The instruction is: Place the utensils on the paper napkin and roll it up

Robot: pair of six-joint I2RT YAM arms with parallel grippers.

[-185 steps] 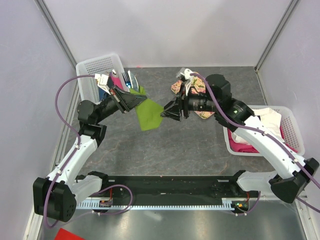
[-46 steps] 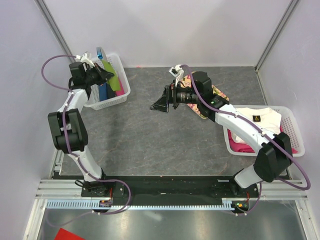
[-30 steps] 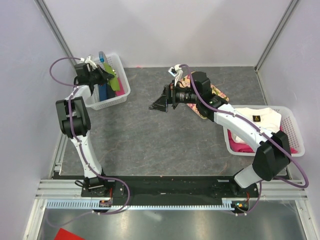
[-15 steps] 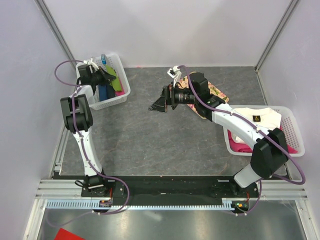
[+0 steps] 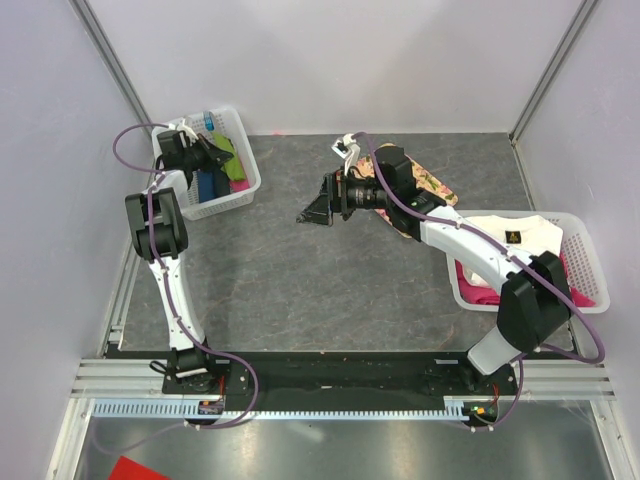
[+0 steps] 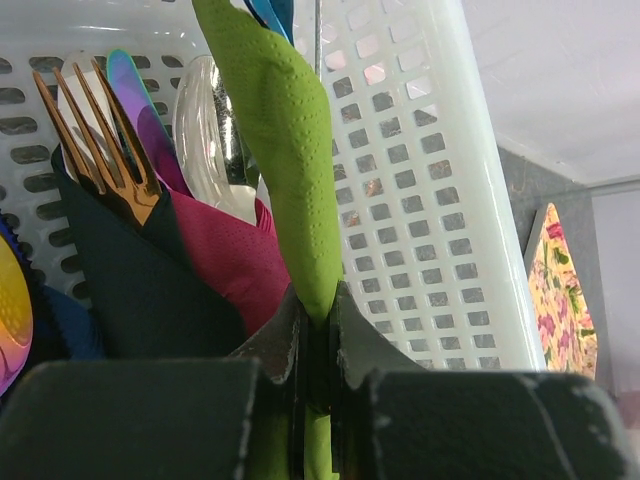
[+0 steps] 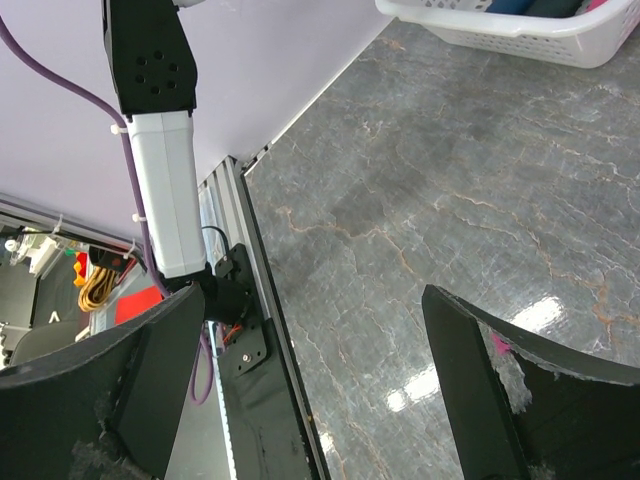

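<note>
Within the shut left claw (image 6: 318,325), paper napkin (image 6: 285,150) lying lengthwise, seemingly inside basket (image 6: 440,200)

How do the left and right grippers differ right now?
The left gripper is shut on the green napkin; the right gripper is open and holds nothing. The left gripper is at the white basket of cutlery; the right gripper hangs over the grey table. Both look black.

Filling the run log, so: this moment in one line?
left gripper: shut on paper napkin, at cutlery basket | right gripper: open, empty, over table
</note>
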